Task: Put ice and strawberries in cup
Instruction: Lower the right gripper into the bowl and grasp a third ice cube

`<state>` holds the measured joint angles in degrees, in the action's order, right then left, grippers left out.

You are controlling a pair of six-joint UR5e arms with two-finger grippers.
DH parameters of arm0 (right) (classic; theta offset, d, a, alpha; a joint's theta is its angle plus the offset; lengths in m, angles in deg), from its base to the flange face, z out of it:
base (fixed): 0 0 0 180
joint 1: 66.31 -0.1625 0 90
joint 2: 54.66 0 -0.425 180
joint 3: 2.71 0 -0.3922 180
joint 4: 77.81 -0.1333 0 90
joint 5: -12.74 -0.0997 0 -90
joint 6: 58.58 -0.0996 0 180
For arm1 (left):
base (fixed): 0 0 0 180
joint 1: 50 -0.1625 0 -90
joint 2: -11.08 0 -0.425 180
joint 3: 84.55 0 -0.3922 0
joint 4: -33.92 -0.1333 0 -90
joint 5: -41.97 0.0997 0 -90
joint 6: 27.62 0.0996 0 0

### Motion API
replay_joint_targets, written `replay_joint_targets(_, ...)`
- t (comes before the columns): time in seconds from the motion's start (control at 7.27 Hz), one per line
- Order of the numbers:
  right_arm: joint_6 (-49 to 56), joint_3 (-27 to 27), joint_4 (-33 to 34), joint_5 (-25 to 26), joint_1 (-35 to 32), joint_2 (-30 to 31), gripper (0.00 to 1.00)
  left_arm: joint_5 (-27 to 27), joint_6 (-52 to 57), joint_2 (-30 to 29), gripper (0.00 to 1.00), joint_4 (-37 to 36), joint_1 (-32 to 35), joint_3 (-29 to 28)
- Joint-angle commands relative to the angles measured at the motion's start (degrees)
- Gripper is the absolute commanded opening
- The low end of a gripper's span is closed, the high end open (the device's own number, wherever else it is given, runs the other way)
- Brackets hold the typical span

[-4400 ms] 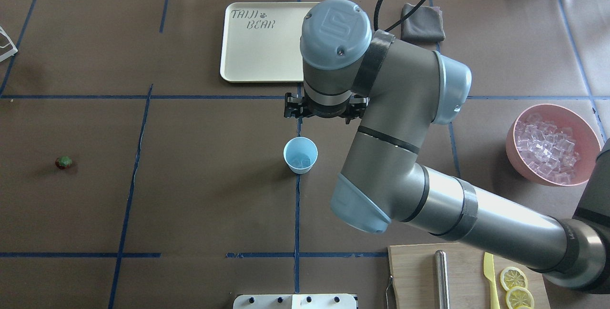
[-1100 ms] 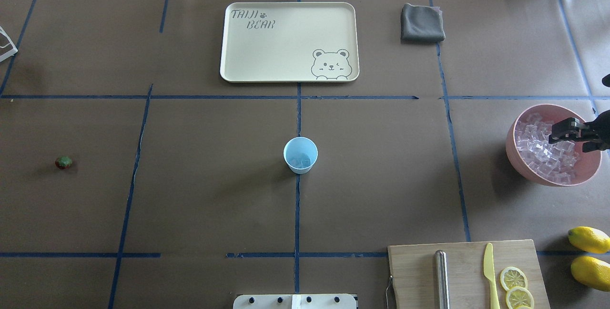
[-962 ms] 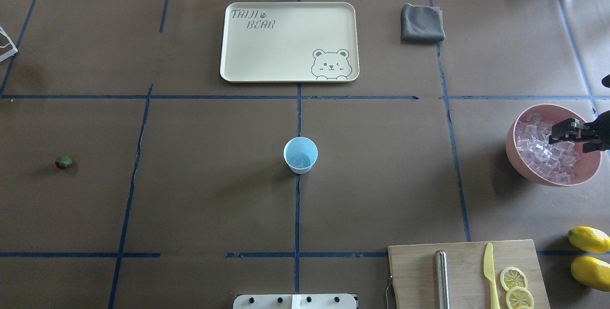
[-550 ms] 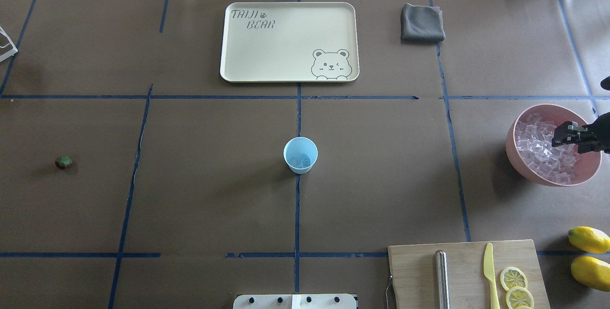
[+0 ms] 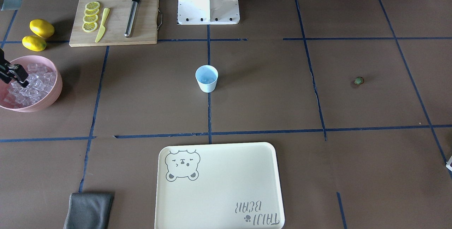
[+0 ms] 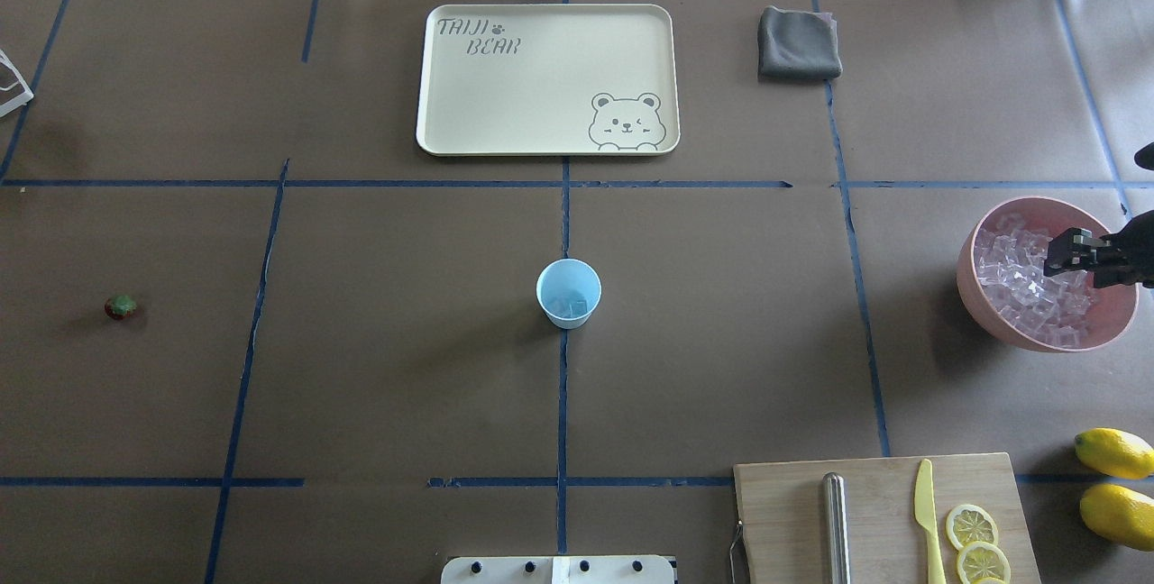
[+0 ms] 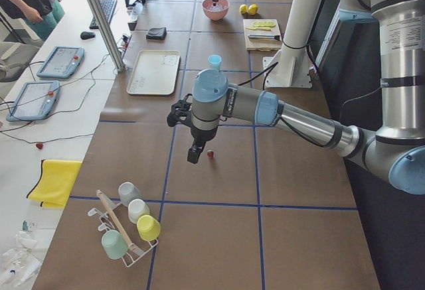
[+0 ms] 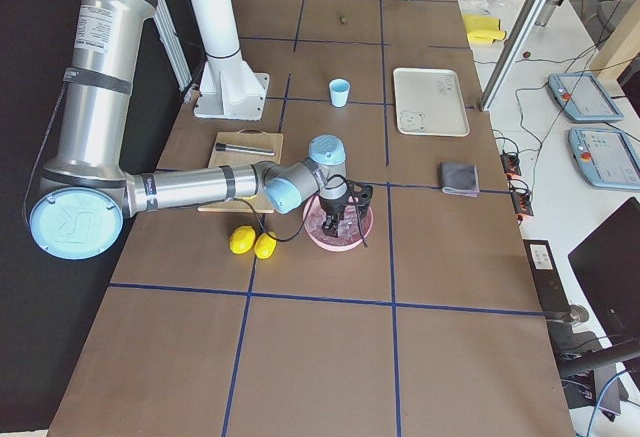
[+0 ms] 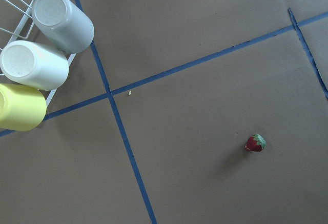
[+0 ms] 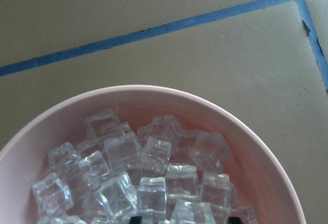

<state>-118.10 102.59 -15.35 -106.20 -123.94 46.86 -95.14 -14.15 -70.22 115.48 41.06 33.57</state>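
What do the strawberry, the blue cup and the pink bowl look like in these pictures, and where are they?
strawberry (image 9: 254, 143): left wrist view, on its red body.
blue cup (image 5: 206, 86): front-facing view, on its outer wall.
pink bowl (image 10: 133, 98): right wrist view, on its bare inner wall.

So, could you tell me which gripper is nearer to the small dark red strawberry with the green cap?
Left. The left gripper hangs high above the strawberry's side of the table; the right gripper is far off, over the pink bowl of ice cubes.

The cup (image 6: 568, 293) is seen upright at mid-counter (image 6: 361, 368), pale blue, a few clear cubes inside. The ice (image 10: 148, 178) is heaped in a pink bowl (image 10: 128, 89). The strawberry (image 9: 255, 143) is found lying alone, well apart.
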Motion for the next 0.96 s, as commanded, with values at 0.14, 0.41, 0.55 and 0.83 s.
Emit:
replay_joint_targets(0.14,-0.07,-0.19,0.03,0.47,0.06,-0.18,0.49,0.0,-0.29,0.0,1.0,0.0,0.0,0.36)
replay_joint_targets(0.41,0.1,-0.1,0.03,0.73,0.06,-0.18,0.02,0.0,-0.38,0.0,1.0,0.0,0.0,0.36)
replay_joint_targets(0.55,0.28,0.08,0.03,0.64,-0.03,-0.27,0.0,0.0,-0.38,0.0,1.0,0.0,0.0,0.36)
replay_joint_targets(0.83,0.9,0.69,0.03,0.38,-0.12,-0.36,0.0,0.0,-0.38,0.0,1.0,0.0,0.0,0.36)
